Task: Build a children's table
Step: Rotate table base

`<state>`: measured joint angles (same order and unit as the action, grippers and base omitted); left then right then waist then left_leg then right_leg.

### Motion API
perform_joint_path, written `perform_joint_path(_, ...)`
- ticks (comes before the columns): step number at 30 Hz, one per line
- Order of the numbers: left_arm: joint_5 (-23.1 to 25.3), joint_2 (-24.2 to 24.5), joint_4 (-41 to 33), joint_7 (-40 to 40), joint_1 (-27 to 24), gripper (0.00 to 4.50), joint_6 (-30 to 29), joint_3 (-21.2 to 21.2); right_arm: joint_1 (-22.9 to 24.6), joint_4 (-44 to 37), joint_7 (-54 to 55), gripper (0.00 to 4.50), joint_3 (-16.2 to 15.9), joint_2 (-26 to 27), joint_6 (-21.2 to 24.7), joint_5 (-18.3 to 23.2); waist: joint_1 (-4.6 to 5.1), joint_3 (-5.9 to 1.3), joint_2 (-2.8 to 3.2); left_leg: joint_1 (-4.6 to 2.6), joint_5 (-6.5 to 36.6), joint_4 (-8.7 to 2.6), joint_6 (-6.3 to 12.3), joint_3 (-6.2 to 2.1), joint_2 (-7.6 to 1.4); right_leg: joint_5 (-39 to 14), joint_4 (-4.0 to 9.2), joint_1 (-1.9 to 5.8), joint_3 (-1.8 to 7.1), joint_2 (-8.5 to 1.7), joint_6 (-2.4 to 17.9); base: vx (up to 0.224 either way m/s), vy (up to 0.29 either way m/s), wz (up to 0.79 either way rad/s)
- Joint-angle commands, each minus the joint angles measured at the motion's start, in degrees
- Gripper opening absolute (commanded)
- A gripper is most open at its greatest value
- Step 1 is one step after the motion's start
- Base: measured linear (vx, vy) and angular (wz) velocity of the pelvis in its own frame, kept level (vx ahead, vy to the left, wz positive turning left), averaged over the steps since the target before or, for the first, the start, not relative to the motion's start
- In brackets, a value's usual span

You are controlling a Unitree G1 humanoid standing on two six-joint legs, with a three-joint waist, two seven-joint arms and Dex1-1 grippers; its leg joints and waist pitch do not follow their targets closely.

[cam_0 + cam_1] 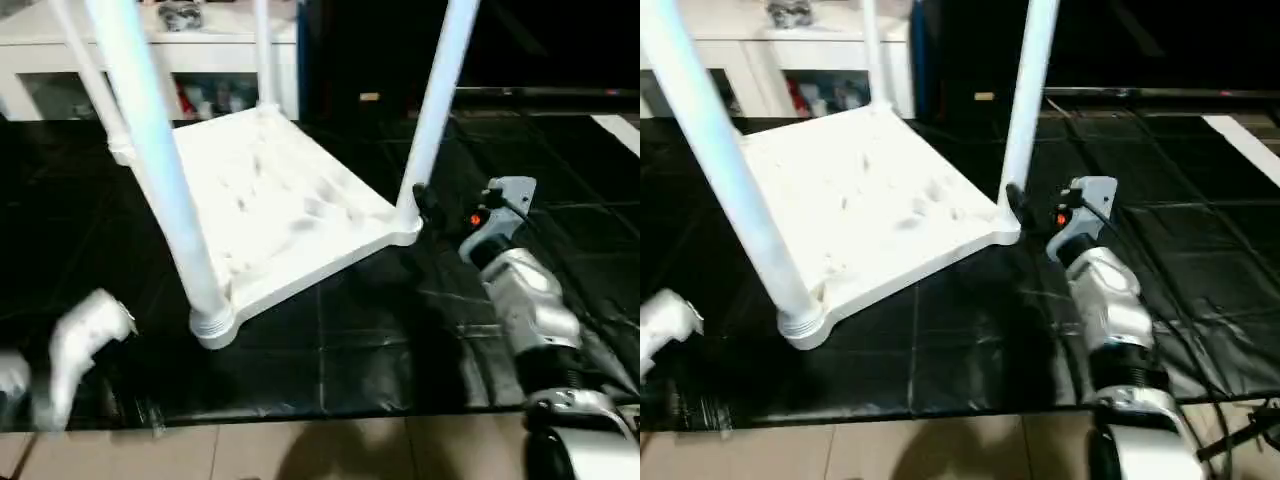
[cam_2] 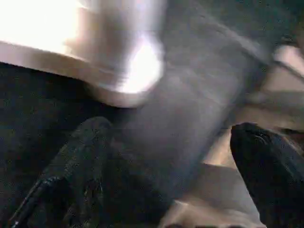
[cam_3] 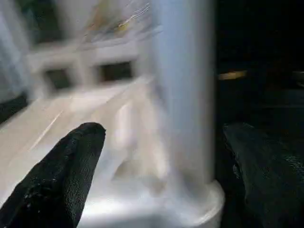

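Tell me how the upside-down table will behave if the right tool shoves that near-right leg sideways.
The table looks like hollow white plastic, so probably light: likely to slide on the dark mat rather than tip. The long leg may flex.

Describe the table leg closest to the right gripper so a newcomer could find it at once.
On the black mat lies the white tabletop, underside up, with legs rising from its corners. The leg you want stands in the corner on the robot's right. Unlike the others, it has the open right gripper beside its base.
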<state>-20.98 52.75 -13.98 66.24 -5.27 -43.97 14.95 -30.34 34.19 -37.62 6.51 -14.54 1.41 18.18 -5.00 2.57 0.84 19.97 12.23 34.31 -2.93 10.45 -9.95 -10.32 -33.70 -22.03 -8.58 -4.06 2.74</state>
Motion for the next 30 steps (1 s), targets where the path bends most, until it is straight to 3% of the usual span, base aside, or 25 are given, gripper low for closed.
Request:
perform_joint_path(1, -0.7, 0.5, 1.6, -0.9, 2.2, 4.44, 1.1, 1.2, 1.4, -1.0, -4.3, 4.5, -3.8, -1.1, 0.6, -2.2, -0.22, -2.71, 0.58, -0.34, 9.5, -4.49, 3.65, -1.9, -3.89, -19.2, 4.31, 2.56, 4.82, -5.65, 6.7, 0.0, 0.0, 0.0)
perform_joint_path(2, -1.8, 0.6, 2.4, -0.4, 3.7, 4.44, 1.0, 1.3, 2.4, -1.1, -5.9, 4.5, -6.0, -2.0, 0.3, -3.7, -0.4, -2.86, 1.01, -0.6, 9.6, -4.39, 3.21, -1.92, -3.99, -18.3, 4.11, 2.43, 4.82, -5.68, 7.4, 0.0, 0.0, 0.0)
perform_joint_path(3, -1.8, 0.6, 2.4, -0.4, 3.7, 4.44, 1.0, 1.3, 2.4, -1.1, -5.9, 4.5, -6.0, -2.0, 0.3, -3.7, -0.39, -2.9, 0.83, -0.6, 9.5, -4.44, 2.89, -1.88, -4.13, -16.7, 3.9, 2.39, 4.86, -5.57, 8.3, 0.0, 0.0, 0.0)
perform_joint_path(4, -2.5, 0.6, 3.5, 0.3, 5.8, 4.44, 1.2, 1.0, 3.5, -0.9, -7.3, 4.5, -7.9, -2.4, 1.1, -4.9, -0.45, -2.98, 1.19, -0.51, 9.4, -4.39, 2.75, -1.94, -4.15, -15.7, 3.68, 2.5, 4.93, -5.7, 8.8, 0.0, 0.0, 0.0)
perform_joint_path(5, -2.5, 0.6, 3.9, 0.4, 6.3, 4.44, 1.3, 0.8, 3.6, -0.8, -7.4, 4.5, -8.1, -2.4, 1.5, -5.0, -0.45, -2.96, 0.98, -0.45, 9.4, -4.36, 2.79, -1.82, -4.05, -14.8, 3.65, 2.5, 4.89, -5.51, 9.2, 0.0, 0.0, 0.0)
perform_joint_path(10, -3.0, -1.7, 6.8, 0.7, 11.4, 4.44, 2.8, -1.4, 4.5, -2.1, -9.1, 4.5, -10.9, -1.6, 2.2, -6.7, -0.68, -2.76, 1.16, -0.54, 11.9, -4.38, 1.79, -2.0, -4.1, -19.5, 4.04, 2.59, 4.95, -5.96, 8.5, 0.0, 0.0, 0.0)
perform_joint_path(13, -4.4, -4.9, 8.7, -0.2, 15.3, 4.44, 3.4, -3.0, 5.7, -4.4, -14.0, 4.5, -15.1, -1.5, 2.1, -7.6, -0.96, -2.95, 1.22, -0.47, 11.2, -4.24, 1.79, -1.91, -4.18, -17.1, 3.8, 2.59, 4.97, -5.89, 8.9, 0.0, 0.0, 0.0)
perform_joint_path(15, -4.4, -7.9, 10.4, -1.7, 18.5, 4.44, 4.6, -4.5, 4.7, -1.6, -12.3, 4.5, -17.2, -0.7, 1.6, -10.7, -1.06, -3.14, 1.06, -0.38, 9.9, -4.27, 1.49, -2.01, -4.25, -14.8, 3.53, 2.68, 4.96, -5.92, 9.8, 0.0, 0.0, 0.0)
perform_joint_path(21, -4.8, -12.3, 10.6, -2.5, 21.5, 4.44, 5.1, -7.6, -0.7, 8.5, -1.2, 4.5, -16.8, 3.0, -0.1, -15.7, -0.9, -3.24, 0.95, -0.34, 8.8, -4.25, 0.06, -2.12, -4.24, -14.6, 3.23, 2.78, 5.11, -6.24, 10.4, 0.0, 0.0, 0.0)
perform_joint_path(30, -9.1, -18.9, 4.2, -3.1, 23.5, 4.44, 1.2, -13.7, -6.2, 18.1, 7.7, 4.5, -15.5, 7.4, -2.1, -16.8, -0.83, -3.59, 0.72, -0.19, 5.6, -3.94, 0.99, -1.79, -4.32, -7.5, 2.16, 2.97, 5.19, -6.17, 12.2, 0.0, 0.0, 0.0)
